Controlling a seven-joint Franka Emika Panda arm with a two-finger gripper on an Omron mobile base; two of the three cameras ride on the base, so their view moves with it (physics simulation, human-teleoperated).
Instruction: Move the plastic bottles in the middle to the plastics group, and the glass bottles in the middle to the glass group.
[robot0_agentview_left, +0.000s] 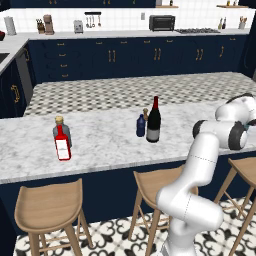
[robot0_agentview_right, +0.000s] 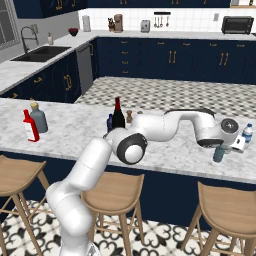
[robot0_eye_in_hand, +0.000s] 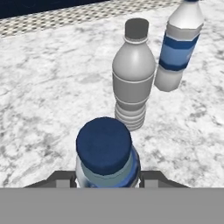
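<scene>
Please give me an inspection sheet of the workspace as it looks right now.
Surface: marble counter, stools below.
Job's things: wine bottle and navy bottle upright mid-counter; pale-blue bottle upright between the claw fingers, beside the grey water bottle and blue-banded water bottle; red bottle and squat stoppered bottle at the other end.
Clutter: small brown shaker behind the wine bottle.
Claw: claw closed around the pale-blue bottle; whether the bottle touches the counter cannot be told.
Cables: nothing seen.
Surroundings: navy cabinets, sink, toaster oven.
</scene>
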